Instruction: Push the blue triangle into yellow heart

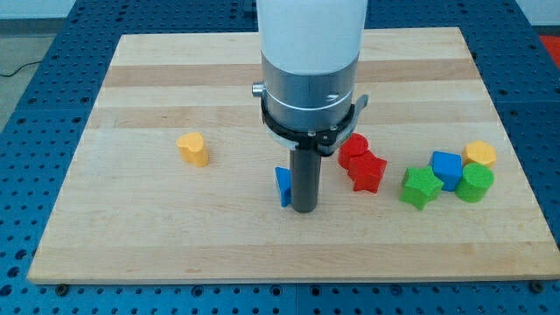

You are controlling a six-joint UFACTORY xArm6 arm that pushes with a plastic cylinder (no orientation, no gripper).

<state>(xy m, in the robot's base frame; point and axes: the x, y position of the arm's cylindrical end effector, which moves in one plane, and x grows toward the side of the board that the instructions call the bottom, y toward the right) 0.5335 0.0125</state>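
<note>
The blue triangle lies near the middle of the wooden board, partly hidden behind my rod. My tip rests on the board directly to the right of the triangle, touching or nearly touching it. The yellow heart sits to the left of the triangle and a little higher in the view, about a hundred pixels away, with bare wood between them.
To the right of the rod lie a red round block and a red star. Farther right are a green star, a blue cube-like block, a green round block and a yellow block.
</note>
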